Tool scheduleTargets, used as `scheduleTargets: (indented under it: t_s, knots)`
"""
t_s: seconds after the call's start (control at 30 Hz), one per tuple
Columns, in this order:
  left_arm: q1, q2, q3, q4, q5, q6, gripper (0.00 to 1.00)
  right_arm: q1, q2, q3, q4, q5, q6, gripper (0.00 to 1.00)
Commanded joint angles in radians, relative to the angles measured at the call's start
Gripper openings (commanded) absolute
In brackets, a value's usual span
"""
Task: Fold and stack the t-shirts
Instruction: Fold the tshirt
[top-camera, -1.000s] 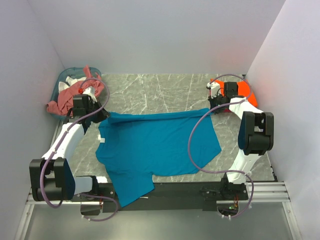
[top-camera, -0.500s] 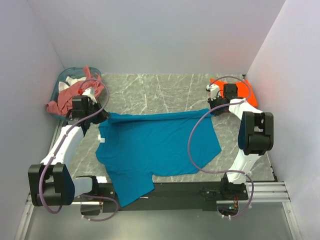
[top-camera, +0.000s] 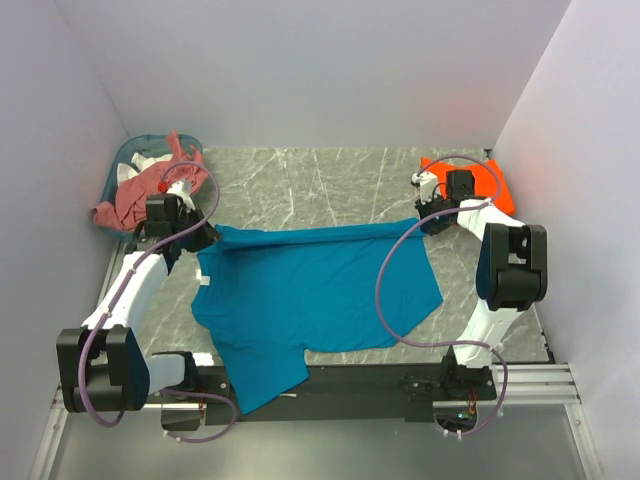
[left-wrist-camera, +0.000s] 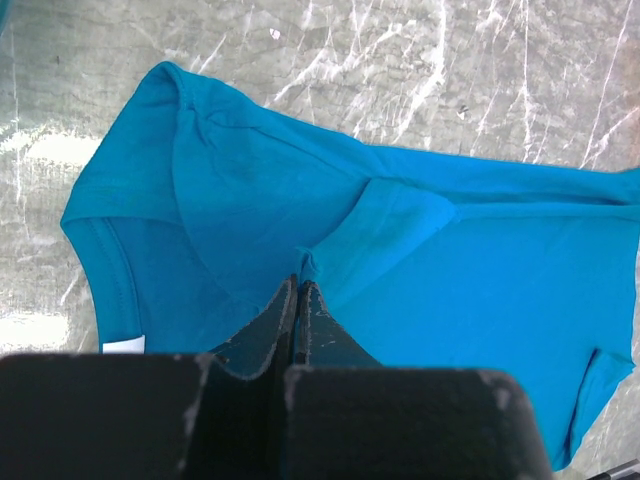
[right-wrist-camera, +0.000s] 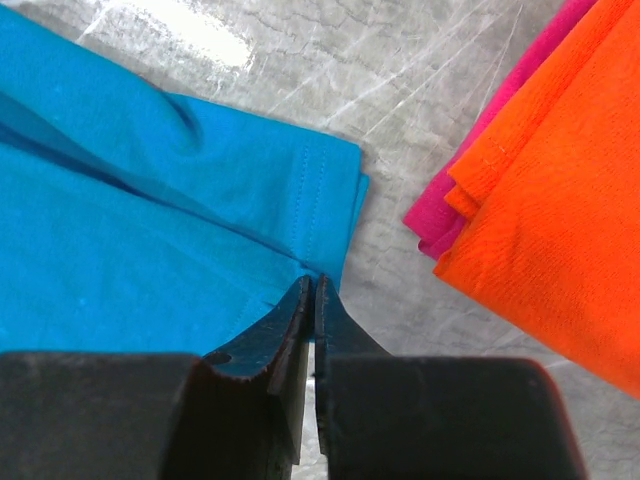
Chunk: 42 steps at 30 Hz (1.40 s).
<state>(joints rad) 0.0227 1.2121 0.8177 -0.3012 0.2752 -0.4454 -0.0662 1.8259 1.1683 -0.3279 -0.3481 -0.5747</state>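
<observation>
A teal-blue t-shirt (top-camera: 310, 290) lies spread across the middle of the table, one part hanging over the near edge. My left gripper (top-camera: 205, 237) is shut on its far left edge; in the left wrist view the shut gripper (left-wrist-camera: 298, 285) pinches a raised fold of the shirt (left-wrist-camera: 450, 260), with the white tag (left-wrist-camera: 123, 345) to its left. My right gripper (top-camera: 425, 220) is shut on the far right corner, seen pinched at the hem in the right wrist view (right-wrist-camera: 312, 285). A folded orange t-shirt (top-camera: 487, 180) lies at the back right. A salmon-pink t-shirt (top-camera: 135, 197) hangs from the basket.
A teal plastic basket (top-camera: 128, 152) stands in the back left corner. A magenta cloth edge (right-wrist-camera: 480, 170) shows under the orange shirt (right-wrist-camera: 560, 200). White walls close the table on the left, back and right. Grey marble tabletop (top-camera: 320, 185) lies behind the teal shirt.
My left gripper has barely moved, with the shirt's far edge in it. The right gripper has barely moved.
</observation>
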Motion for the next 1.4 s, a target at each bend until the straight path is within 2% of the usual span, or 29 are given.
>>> scheduleTargets:
  t_s: [0.0,0.5,0.73,1.37]
  knots:
    - [-0.003,-0.034,-0.006,0.010,0.019,0.024,0.00,-0.007,-0.065,-0.010,0.004,0.003,-0.017,0.09]
    - [-0.003,-0.036,-0.012,0.008,0.025,0.025,0.00,-0.007,-0.086,-0.041,0.003,0.004,-0.025,0.12]
    - [-0.003,-0.037,-0.015,0.008,0.027,0.027,0.00,-0.007,-0.096,-0.048,0.001,0.001,-0.024,0.19]
    - [-0.003,-0.062,-0.023,-0.010,0.028,0.033,0.00,-0.007,-0.128,-0.108,0.018,0.003,-0.031,0.19]
